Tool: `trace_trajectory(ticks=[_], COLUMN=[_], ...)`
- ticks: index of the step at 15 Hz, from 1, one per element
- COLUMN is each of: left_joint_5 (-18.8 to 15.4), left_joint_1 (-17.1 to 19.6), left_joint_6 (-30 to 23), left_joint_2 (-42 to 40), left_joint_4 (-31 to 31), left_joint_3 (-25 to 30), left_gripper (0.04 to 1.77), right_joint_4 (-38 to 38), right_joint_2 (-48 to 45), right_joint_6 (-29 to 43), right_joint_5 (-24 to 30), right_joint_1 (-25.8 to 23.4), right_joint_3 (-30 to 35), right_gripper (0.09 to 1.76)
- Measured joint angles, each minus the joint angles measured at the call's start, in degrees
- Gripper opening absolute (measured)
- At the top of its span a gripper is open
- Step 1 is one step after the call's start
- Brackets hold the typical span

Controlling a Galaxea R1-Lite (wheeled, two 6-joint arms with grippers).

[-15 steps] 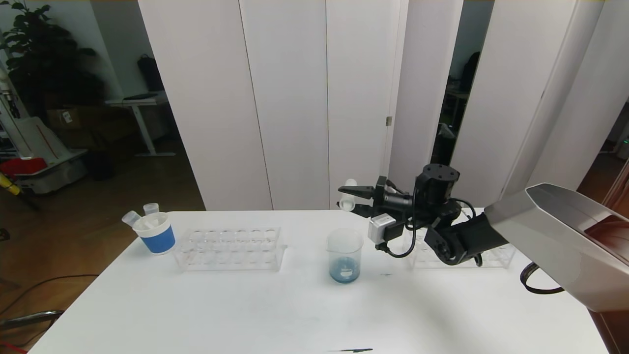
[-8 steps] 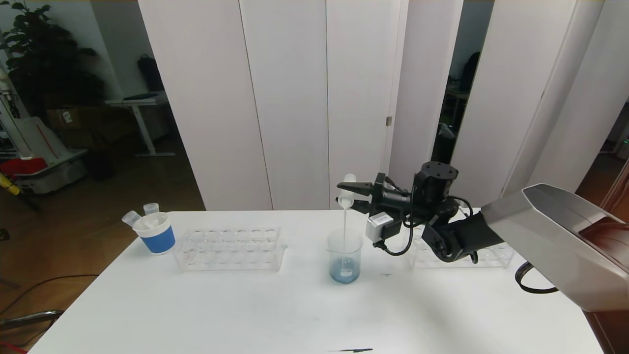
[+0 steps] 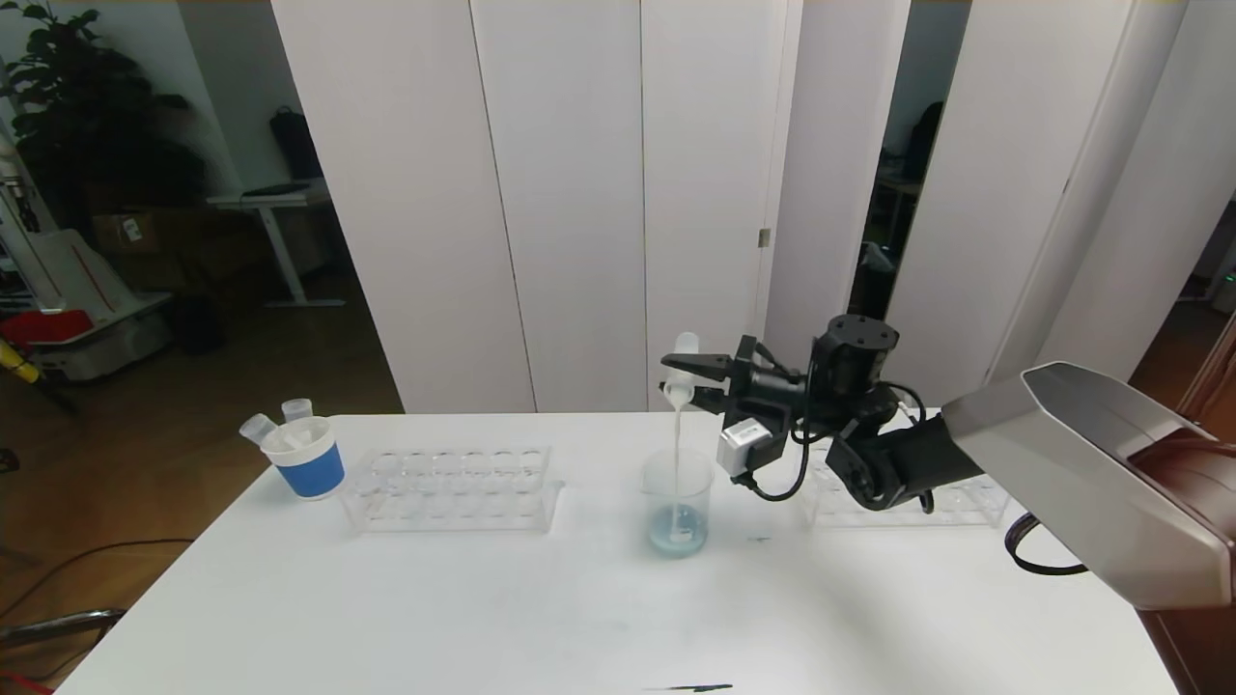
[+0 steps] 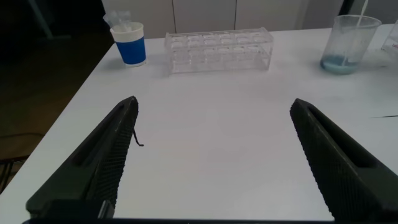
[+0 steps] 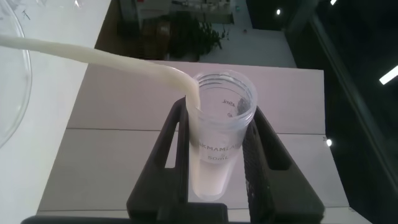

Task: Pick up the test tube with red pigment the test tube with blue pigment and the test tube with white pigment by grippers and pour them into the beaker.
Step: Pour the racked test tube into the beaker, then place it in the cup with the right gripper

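Observation:
My right gripper [image 3: 682,379] is shut on the test tube with white pigment [image 3: 687,344], which is tipped mouth-down high above the beaker [image 3: 678,502]. A thin white stream falls from the tube's lip into the beaker, where pale bluish liquid lies at the bottom. In the right wrist view the tube [image 5: 221,134] sits clamped between both black fingers [image 5: 171,149] of the gripper [image 5: 219,113], with cream liquid running out over its rim. My left gripper [image 4: 214,104] hangs open over bare table, far from the beaker [image 4: 350,43]. The test tubes with red and blue pigment are out of view.
An empty clear rack [image 3: 452,487] stands left of the beaker, and a second rack [image 3: 966,502] lies behind my right arm. A blue-banded paper cup [image 3: 307,461] holding clear tubes sits at the table's far left corner. A small dark mark [image 3: 690,687] lies at the front edge.
The right gripper has tipped the tube further over the beaker, and a white stream now pours out. The beaker's blue liquid has turned paler.

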Motion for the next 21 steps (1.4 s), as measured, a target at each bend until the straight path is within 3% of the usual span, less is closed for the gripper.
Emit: trace_trajectory(ticks=[13, 21], left_joint_5=[0.0, 0.0], left_joint_1=[0.0, 0.0], left_joint_6=[0.0, 0.0], left_joint_2=[0.0, 0.0], left_joint_4=[0.0, 0.0], left_joint_3=[0.0, 0.0], left_gripper=[1.74, 1.74], right_joint_4=[-0.4, -0.2], right_joint_2=[0.9, -1.3], right_joint_6=[-2.5, 2.7], right_joint_5=[3.1, -4.2], right_joint_1=[0.0, 1.2], right_joint_3=[-3.3, -2.6], right_gripper=[0.58, 0.58])
